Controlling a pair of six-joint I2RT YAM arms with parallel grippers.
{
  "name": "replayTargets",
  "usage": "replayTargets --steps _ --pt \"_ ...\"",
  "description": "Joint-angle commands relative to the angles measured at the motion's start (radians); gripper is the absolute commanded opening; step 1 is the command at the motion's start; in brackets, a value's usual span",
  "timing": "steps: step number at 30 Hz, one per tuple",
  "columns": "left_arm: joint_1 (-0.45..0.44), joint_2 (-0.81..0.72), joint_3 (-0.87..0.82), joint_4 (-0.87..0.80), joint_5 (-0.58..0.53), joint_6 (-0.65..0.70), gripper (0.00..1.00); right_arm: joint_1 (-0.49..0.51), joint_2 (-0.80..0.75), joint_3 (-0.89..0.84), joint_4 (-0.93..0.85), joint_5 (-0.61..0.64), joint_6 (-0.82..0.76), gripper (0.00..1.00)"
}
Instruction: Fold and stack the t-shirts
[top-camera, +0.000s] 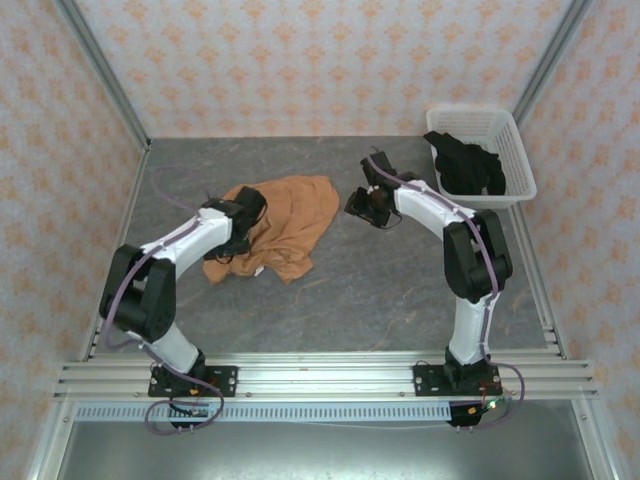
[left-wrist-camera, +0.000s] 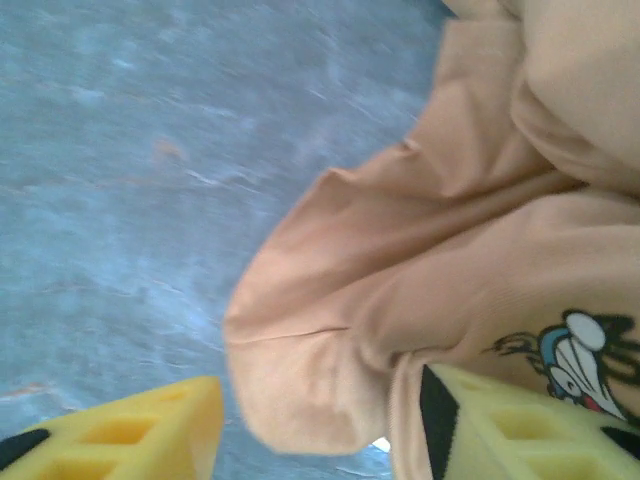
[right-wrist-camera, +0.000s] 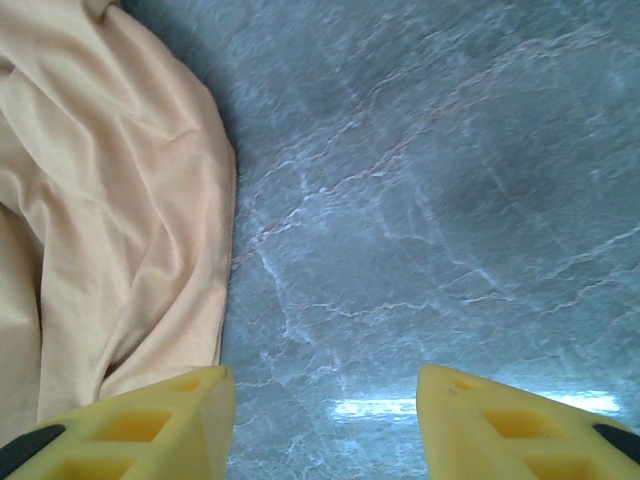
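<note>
Progress: nothing is folded or stacked yet; both shirts are left to do.
Orange t-shirt (top-camera: 285, 225): crumpled in soft matte folds on the grey marbled table (top-camera: 400, 280), left of centre.
Black t-shirt (top-camera: 468, 165): bunched in the white lattice basket (top-camera: 515, 140), far right.
Left gripper (left-wrist-camera: 310, 430): spread wide around a lobe of the orange cloth.
Right gripper (right-wrist-camera: 325, 420): spread wide over bare table, just beside the orange hem.

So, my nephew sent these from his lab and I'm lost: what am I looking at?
Two robot arms bolted to a grey table. One picture looks down from above; the other two come from cameras on each wrist, the yellow blocks being that arm's jaws. A crumpled orange t-shirt lies on the table; a black t-shirt sits in a white basket. The left arm has its jaws open at the orange shirt's edge; the right arm has its jaws open over bare table beside it. Nothing is gripped.
</note>
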Motion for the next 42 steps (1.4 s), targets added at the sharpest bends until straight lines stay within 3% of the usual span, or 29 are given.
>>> replayTargets --steps 1,6,10,13,19,21,24,29,30,37,42 --pt "-0.027 -0.083 0.037 -0.097 -0.084 -0.018 0.66 0.029 0.048 0.071 -0.025 0.034 -0.036 0.51" --pt "-0.186 -0.146 0.016 -0.038 0.133 -0.059 0.72 0.037 0.153 0.189 -0.049 0.071 -0.080 0.55" --pt "-0.314 -0.085 0.004 0.052 0.270 -0.129 0.79 0.031 0.257 0.319 -0.084 0.087 -0.122 0.57" --pt "-0.358 0.009 0.046 0.083 0.274 -0.139 0.81 0.029 0.336 0.400 -0.115 0.094 -0.136 0.57" --pt "-0.363 0.217 0.154 0.077 0.265 -0.096 0.78 0.027 0.445 0.513 -0.128 0.063 -0.135 0.53" --pt "-0.362 0.264 0.178 0.052 0.210 -0.090 0.71 0.029 0.467 0.540 -0.128 0.054 -0.132 0.50" --pt "-0.349 0.294 0.174 0.046 0.148 -0.093 0.51 0.033 0.496 0.575 -0.124 0.033 -0.115 0.43" --pt "-0.333 0.270 0.167 0.020 0.053 -0.095 0.06 0.031 0.508 0.626 -0.120 0.018 -0.070 0.00" --pt "-0.330 0.244 0.164 0.012 0.034 -0.095 0.00 0.031 0.492 0.622 -0.113 0.028 -0.061 0.00" --pt "-0.324 -0.011 0.188 -0.097 -0.143 -0.075 0.00 0.017 0.202 0.422 0.010 0.124 0.023 0.00" --pt "-0.282 -0.181 0.259 -0.145 -0.210 -0.019 0.00 0.014 0.013 0.348 0.048 0.159 0.058 0.00"
